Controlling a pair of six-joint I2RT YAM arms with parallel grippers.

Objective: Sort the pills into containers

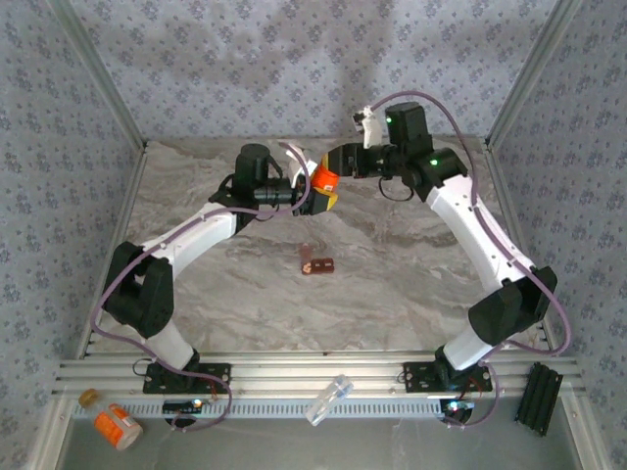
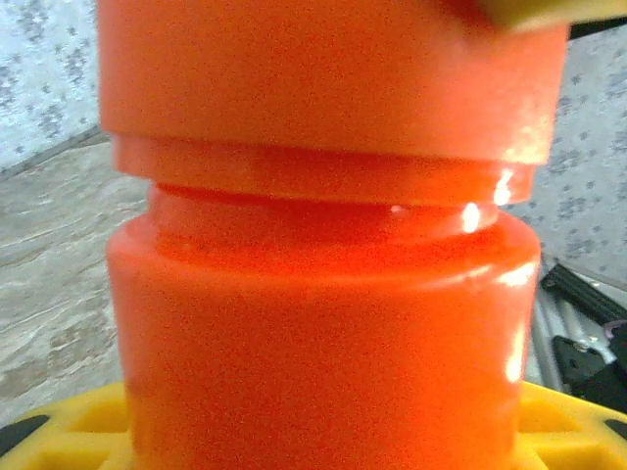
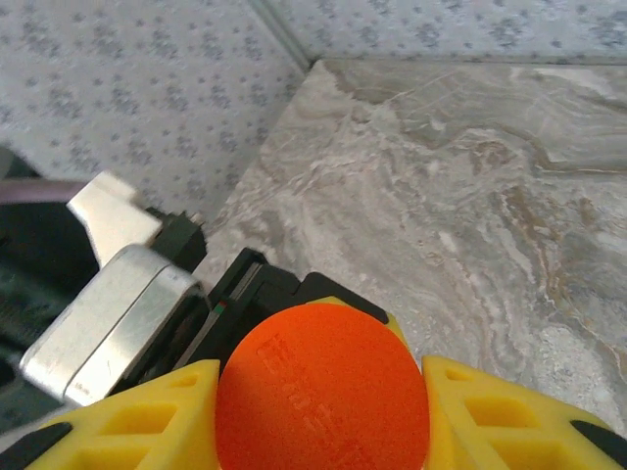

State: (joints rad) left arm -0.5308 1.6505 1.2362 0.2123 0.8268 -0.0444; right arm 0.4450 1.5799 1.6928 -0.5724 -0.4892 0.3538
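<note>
Above the marble table, left hand clamps the orange bottle, right hand clamps its cap.

Tallied on worktop: orange bottles, two: plain bottle aloft toward far edge, labelled bottle at near left corner. Red-brown pill box, one, centre. Clear tube, one, near edge. Black block, one. Small orange piece, one.

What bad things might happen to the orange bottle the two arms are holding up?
The left gripper holds the bottle above the table; it might slip and fall. If the right gripper, on the cap, twists it off, any pills inside might spill away from the box.
</note>
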